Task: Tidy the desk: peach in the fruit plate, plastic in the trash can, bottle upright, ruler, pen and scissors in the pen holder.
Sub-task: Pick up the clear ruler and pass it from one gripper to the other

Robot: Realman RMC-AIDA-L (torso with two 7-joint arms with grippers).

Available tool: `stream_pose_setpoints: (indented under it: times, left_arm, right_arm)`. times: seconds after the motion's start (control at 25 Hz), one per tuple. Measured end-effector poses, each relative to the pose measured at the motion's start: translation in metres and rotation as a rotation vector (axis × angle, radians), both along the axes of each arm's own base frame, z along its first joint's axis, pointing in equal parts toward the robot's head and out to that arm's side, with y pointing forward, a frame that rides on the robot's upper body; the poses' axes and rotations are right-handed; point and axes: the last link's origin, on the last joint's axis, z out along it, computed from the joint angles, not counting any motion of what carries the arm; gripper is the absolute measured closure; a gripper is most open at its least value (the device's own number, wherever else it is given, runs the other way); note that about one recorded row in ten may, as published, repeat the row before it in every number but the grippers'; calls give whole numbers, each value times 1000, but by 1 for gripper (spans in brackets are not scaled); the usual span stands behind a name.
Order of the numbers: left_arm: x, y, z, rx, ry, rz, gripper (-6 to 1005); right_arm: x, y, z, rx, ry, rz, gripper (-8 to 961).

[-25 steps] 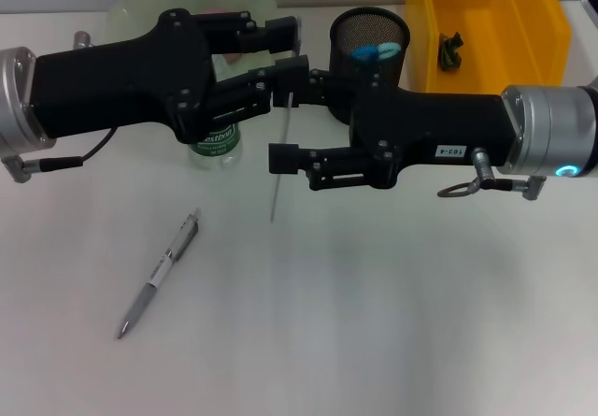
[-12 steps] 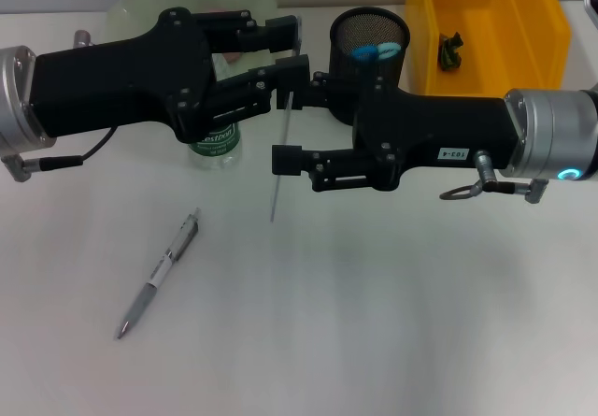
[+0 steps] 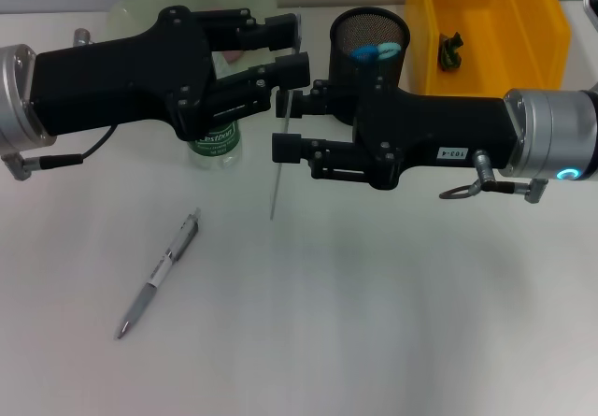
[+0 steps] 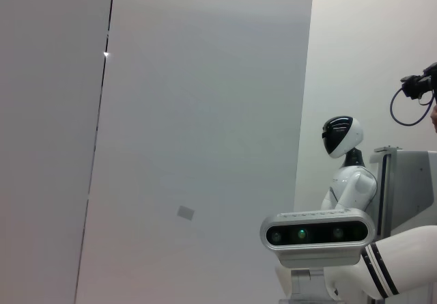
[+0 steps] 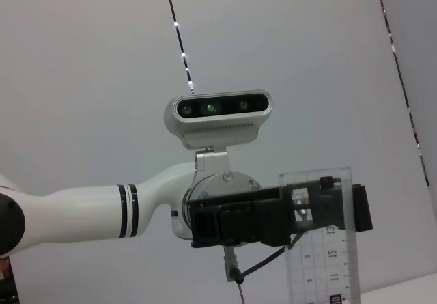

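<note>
Meeting mid-desk, left pincer (image 3: 291,47) grips ruler (image 3: 277,178); right pincer (image 3: 284,126) gapes.

white arms, black grippers (silver cuffs), white head (image 5: 218,116)

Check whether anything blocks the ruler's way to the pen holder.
The right gripper sits around the ruler, which the left gripper holds; the right arm's wrist lies between ruler and pen holder.

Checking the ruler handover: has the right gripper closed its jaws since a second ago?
Yes. In the head view the right gripper has narrowed: its lower finger rose toward the pen holder, closing on the ruler held by the left gripper.
</note>
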Motion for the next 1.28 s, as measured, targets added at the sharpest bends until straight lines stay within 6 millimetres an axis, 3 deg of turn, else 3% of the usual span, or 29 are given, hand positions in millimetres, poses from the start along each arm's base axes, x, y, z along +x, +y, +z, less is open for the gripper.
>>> stream_pose_setpoints:
  times: [0.2,0.88,1.28]
  left_arm:
    - [0,0,0,2,0,0,543]
    - [0,0,0,2,1,0,536]
    - [0,0,0,4,1,-2,531]
  right_arm:
    - [0,0,0,0,0,0,415]
    - [-1,0,0,3,0,6,556]
    - [0,0,0,9,3,5,565]
